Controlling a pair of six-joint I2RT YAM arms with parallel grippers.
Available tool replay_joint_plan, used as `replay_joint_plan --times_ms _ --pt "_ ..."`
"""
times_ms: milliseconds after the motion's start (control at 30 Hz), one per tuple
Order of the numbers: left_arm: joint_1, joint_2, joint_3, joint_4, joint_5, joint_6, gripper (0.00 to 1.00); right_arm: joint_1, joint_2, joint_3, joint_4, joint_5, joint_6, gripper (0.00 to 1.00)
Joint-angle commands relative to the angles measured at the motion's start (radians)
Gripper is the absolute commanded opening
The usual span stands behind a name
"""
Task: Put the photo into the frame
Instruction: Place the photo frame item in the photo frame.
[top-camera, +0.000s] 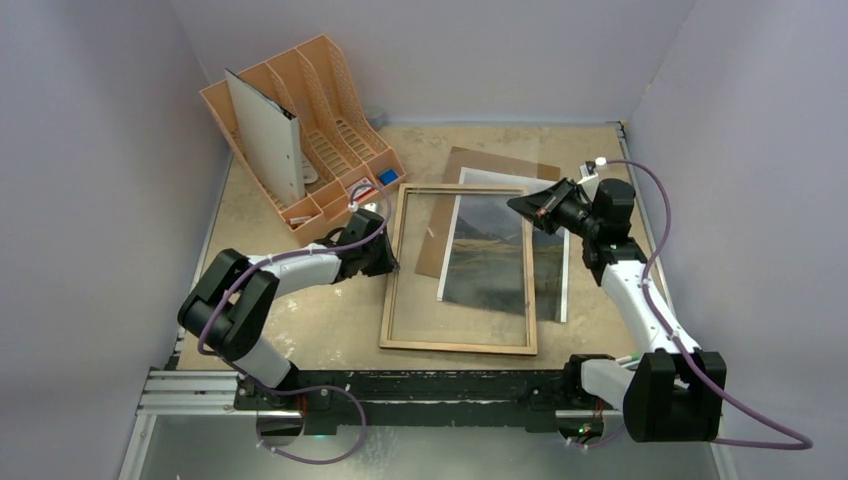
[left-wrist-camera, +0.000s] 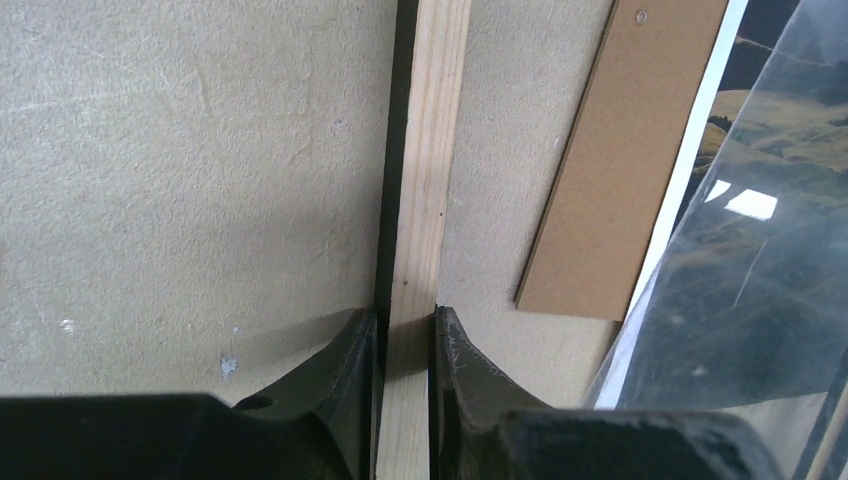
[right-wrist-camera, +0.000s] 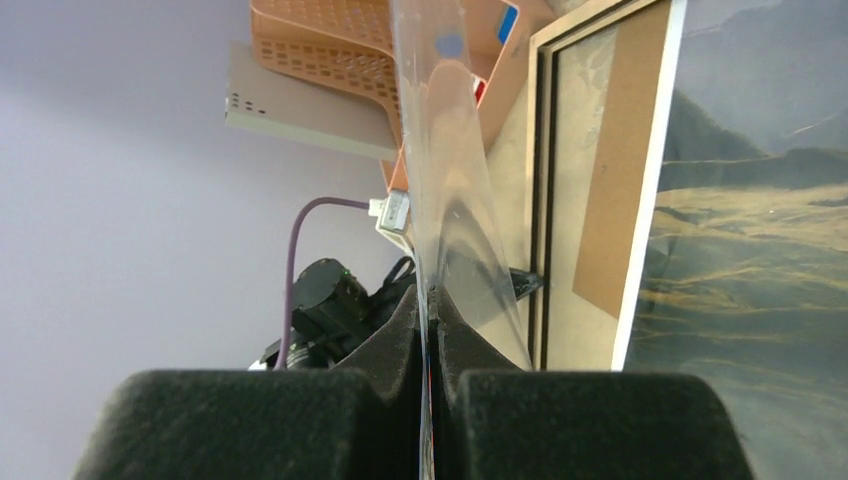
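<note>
My left hand (top-camera: 388, 262): clamped on frame (top-camera: 456, 346), left rail. My right hand (top-camera: 522, 204): clamped on tilted clear pane (right-wrist-camera: 440, 150), nearer the photo (top-camera: 497, 262), held up off the desk (top-camera: 300, 320), long axis near-far

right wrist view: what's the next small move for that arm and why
Probably raise the clear sheet a little higher off the frame: the right tool pinches its edge, the left tool clamps the rail, and the photo lies skewed across the right rail.
</note>
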Motion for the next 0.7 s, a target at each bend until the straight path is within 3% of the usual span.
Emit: replay_joint_plan --times_ms 0,133,233,667 --pt "0.002 -0.010 -0.007 -0.054 0.002 -0.016 0.09 0.002 0.011 0.004 0.102 -0.080 0.083 0.00" --pt "0.003 -0.088 -0.009 -0.073 -0.031 0.004 0.45 0.002 0.018 -0.008 0.112 -0.107 0.139 0.00" --pt "0.002 -0.160 -0.010 -0.077 -0.045 0.002 0.57 0.002 0.023 -0.034 0.148 -0.122 0.188 0.00" --pt "0.004 -0.363 -0.038 -0.235 -0.372 -0.082 0.57 0.072 0.079 -0.090 0.276 -0.085 0.291 0.00"
